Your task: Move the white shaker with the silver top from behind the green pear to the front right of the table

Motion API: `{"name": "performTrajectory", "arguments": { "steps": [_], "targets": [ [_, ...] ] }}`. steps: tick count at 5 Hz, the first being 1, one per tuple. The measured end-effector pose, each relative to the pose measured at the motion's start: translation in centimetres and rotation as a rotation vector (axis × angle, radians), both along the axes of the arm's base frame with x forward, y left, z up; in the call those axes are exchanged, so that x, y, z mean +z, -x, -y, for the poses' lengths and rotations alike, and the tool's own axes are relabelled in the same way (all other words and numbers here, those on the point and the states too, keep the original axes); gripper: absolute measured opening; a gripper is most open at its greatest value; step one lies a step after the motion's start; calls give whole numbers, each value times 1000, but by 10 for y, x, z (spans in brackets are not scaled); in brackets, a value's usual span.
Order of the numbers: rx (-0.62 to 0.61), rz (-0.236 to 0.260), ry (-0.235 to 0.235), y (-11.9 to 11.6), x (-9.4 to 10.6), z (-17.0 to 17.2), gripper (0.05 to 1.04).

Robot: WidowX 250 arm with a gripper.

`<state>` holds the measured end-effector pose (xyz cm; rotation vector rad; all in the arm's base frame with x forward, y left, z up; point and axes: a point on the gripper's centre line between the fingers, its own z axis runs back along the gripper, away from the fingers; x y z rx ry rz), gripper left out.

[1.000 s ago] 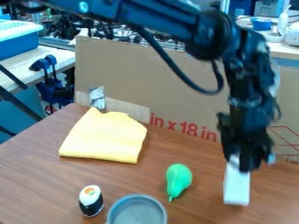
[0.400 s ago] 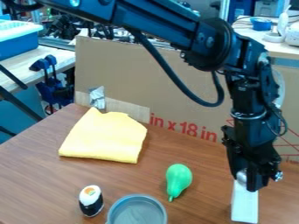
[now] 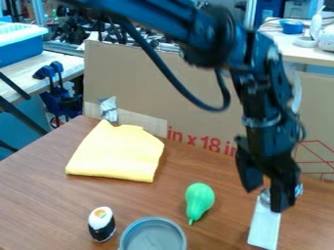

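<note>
Arm [image 3: 153, 20]: sporting chunky black links
Cable [image 3: 212, 108]: looping black
Wrist [image 3: 266, 139]: wearing a silvery ring [image 3: 262, 121]
Gripper [image 3: 266, 197]: showing black fingers [image 3: 283, 197]

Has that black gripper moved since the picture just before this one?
Yes. The gripper has shifted toward the view's left, closer to the green pear-shaped toy, which lies where it was.

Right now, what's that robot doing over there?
The black robot's gripper is down at the right side of the table, its fingers spread apart at the silvery top end of a long white thing. Nearby are a green pear-shaped thing, a grey round dish, a toy sushi roll and a yellow cloth.
</note>
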<state>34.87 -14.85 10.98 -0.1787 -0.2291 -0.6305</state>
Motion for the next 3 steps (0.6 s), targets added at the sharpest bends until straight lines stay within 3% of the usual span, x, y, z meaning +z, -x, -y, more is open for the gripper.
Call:
{"name": "performTrajectory", "arguments": {
  "steps": [1, 2, 3],
  "targets": [
    [25, 82, 41, 6, 38, -2, 1008],
    [188, 75, -58, 35, 72, -34, 1006],
    [402, -7, -169, 58, 74, -74, 1006]
  ]
}}
